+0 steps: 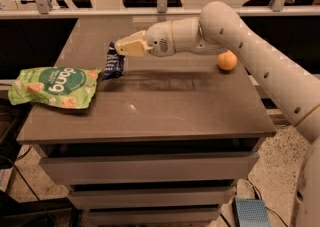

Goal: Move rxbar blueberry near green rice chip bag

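Gripping glossy navy rxbar blueberry: my gripper, closed on its upper end, above tabletop; crinkly green rice chip bag, white lettering, just beside.

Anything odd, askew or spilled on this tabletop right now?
Nothing spilled. The green rice chip bag overhangs the left edge of the table; the rxbar blueberry is held tilted by the pincer, just right of the bag.
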Robot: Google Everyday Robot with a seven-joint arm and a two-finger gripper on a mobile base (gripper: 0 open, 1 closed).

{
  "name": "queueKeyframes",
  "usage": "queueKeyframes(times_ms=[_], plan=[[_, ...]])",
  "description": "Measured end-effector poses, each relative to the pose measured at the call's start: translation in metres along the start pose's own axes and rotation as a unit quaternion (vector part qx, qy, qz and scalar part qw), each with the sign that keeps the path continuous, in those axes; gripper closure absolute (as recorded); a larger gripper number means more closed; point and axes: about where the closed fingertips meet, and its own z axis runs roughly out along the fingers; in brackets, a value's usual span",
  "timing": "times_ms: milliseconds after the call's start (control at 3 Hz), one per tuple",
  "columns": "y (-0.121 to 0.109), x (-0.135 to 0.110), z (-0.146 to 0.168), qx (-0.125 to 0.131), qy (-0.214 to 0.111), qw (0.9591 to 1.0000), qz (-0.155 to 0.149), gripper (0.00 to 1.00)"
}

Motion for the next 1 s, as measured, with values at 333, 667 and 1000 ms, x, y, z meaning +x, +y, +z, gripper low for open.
queueKeyframes(times_ms=[333,667,1000], plan=[[0.008,0.004,0.014,-0.025,-0.007,0.9997,0.003,1.0],[0.014,0.012,0.025,-0.049,-0.007,0.9987,0.011,1.0],[0.019,0.017,0.032,-0.071,-0.005,0.9975,0.005,0.83]])
